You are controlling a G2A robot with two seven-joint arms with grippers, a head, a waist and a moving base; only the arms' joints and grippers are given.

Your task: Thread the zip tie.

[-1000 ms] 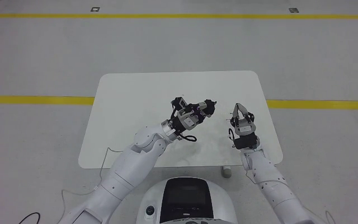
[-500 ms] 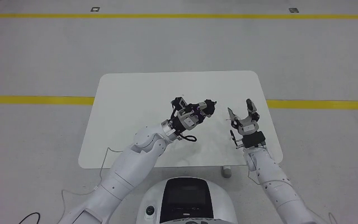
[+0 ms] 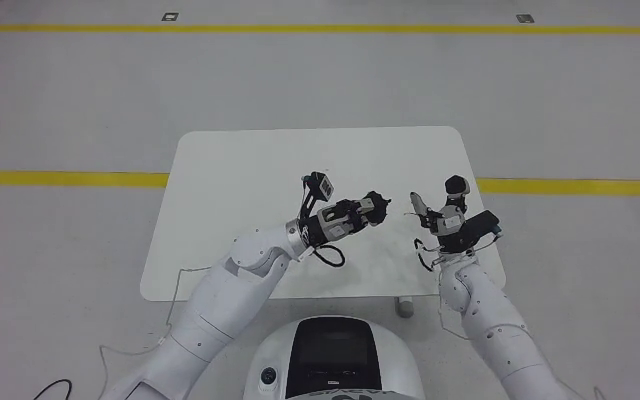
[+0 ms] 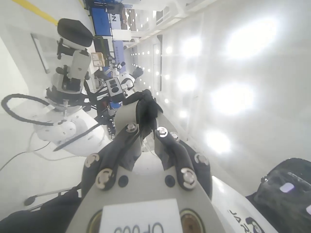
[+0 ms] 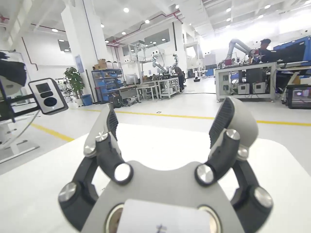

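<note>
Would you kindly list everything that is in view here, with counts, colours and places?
zip tie: one, black, a thin strip held by the left claw above the table.
table: one, white, under both arms.
floor lines: two, yellow, one passing under the table, one beyond it.
floor plates: two, small and dark-rimmed, by the far line.
left claw: one, grey and black, shut on the zip tie, over the table's middle.
right claw: one, grey and black, open and empty, over the table's right part.
</note>
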